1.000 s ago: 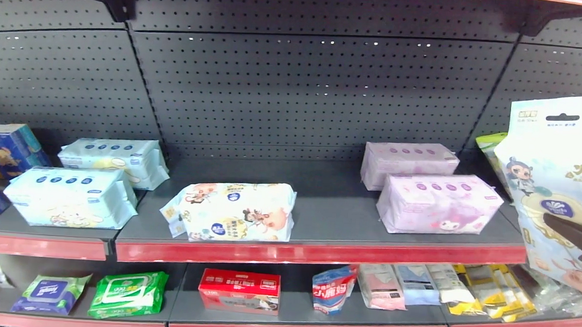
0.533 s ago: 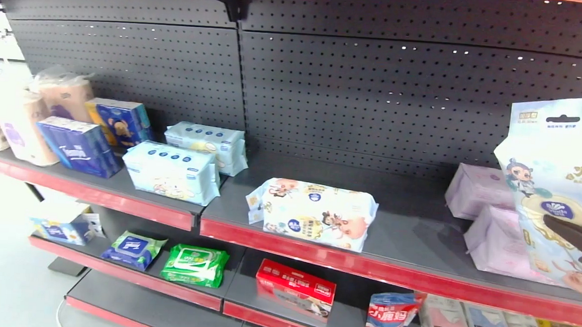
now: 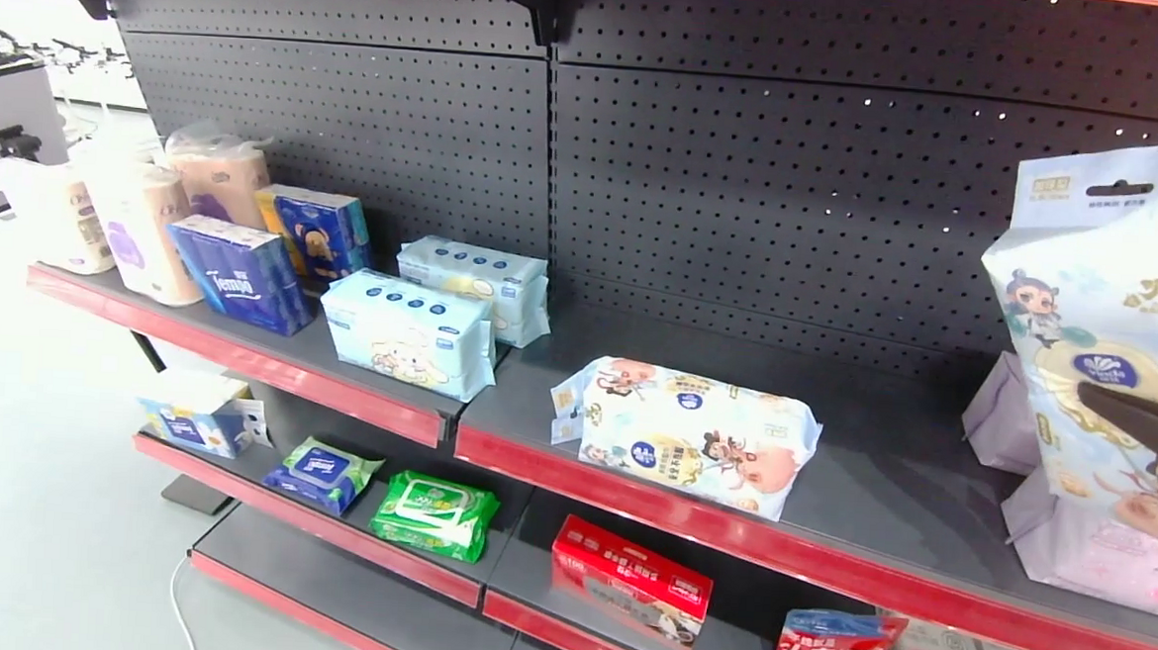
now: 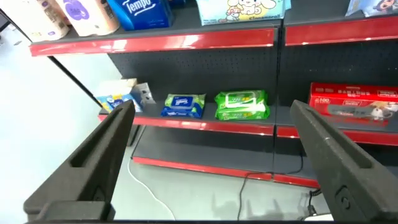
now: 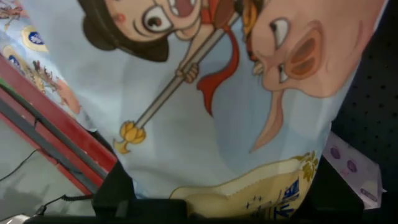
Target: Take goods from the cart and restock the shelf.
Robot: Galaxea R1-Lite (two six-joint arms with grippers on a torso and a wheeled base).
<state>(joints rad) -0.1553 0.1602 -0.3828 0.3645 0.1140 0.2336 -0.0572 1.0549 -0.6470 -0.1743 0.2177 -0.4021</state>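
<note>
My right gripper (image 3: 1134,421) is shut on a large pale bag (image 3: 1101,293) printed with cartoon figures, held upright at the right end of the shelf (image 3: 726,537), in front of the pink packs (image 3: 1087,555). One dark finger lies across the bag's front. In the right wrist view the bag (image 5: 205,93) sits close to the lens. My left gripper (image 4: 211,168) is open with nothing between its fingers, low down and facing the lower shelf boards.
On the middle board lie a cartoon tissue pack (image 3: 697,435), two light blue packs (image 3: 410,331), blue packs (image 3: 240,273) and paper rolls (image 3: 129,217). Bare board (image 3: 889,460) lies between the cartoon pack and the pink packs. Below are green wipes (image 3: 435,514) and a red box (image 3: 630,580).
The head camera has swung left, so the whole shelf has slid right in the picture. The bag stays in my right gripper and sits slightly higher.
</note>
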